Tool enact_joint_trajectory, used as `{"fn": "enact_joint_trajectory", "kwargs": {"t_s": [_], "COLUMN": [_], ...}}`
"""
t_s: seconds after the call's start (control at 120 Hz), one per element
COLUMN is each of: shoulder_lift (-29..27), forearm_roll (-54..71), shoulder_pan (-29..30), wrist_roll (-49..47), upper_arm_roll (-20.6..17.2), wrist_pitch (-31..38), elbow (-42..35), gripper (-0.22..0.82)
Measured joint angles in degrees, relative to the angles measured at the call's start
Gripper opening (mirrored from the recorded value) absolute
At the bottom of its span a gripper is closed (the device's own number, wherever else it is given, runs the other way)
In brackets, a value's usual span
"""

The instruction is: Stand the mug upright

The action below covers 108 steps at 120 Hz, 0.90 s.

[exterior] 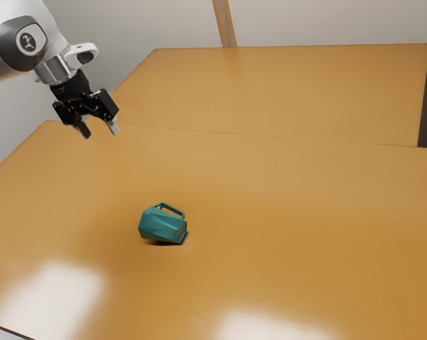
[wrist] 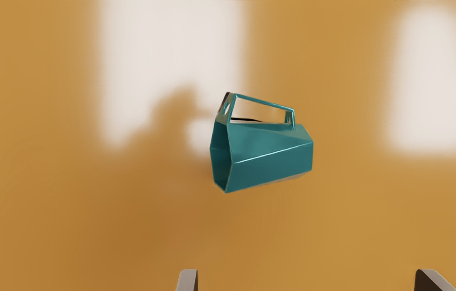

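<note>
Okay, my gripper [exterior: 100, 132] is spread: in the wrist view the two fingers [wrist: 187, 281] stand well apart, bare surface between them, pinching nothing. Exterior view has it hanging at upper left on the end of the arm [exterior: 47, 39], pointing down, well apart from the mug [exterior: 163, 224].

Mug is teal, faceted, lying on its side on the wooden table [exterior: 291, 219], left of centre in the exterior view. Not upright. Wide end toward the exterior view's right, narrower base toward its left. Handle [wrist: 265, 102] is an angular open loop running lengthwise along the body. From the wrist camera I can see partway into the mouth [wrist: 220, 157]. Mug sits out past my fingertips, between the lines of the two fingers, mouth end closer to one finger's line, base pointing across toward the other's.

Small dark shadow under the mug. Bright glare patches [exterior: 57, 294] on the tabletop; the wrist view has one behind the mug's handle. Second wooden surface [exterior: 284, 92] behind the table, pale wall [exterior: 326, 21] beyond it.
</note>
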Motion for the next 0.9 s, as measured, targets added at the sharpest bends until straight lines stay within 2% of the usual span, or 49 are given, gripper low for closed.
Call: {"fn": "enact_joint_trajectory", "kwargs": {"t_s": [0.292, 0.617, 0.9], "shoulder_lift": [-1.60, -0.97, 2.31], "forearm_roll": [-14.76, -31.73, -42.90], "shoulder_pan": [2.45, 6.06, 8.18], "wrist_roll": [10.22, 24.97, 37.71], "upper_arm_roll": [4.32, 6.31, 7.60], "wrist_pitch": [6.80, 12.77, 13.82], "elbow": [-13.25, -26.60, -31.80], "gripper": [0.58, 0.58, 0.58]}}
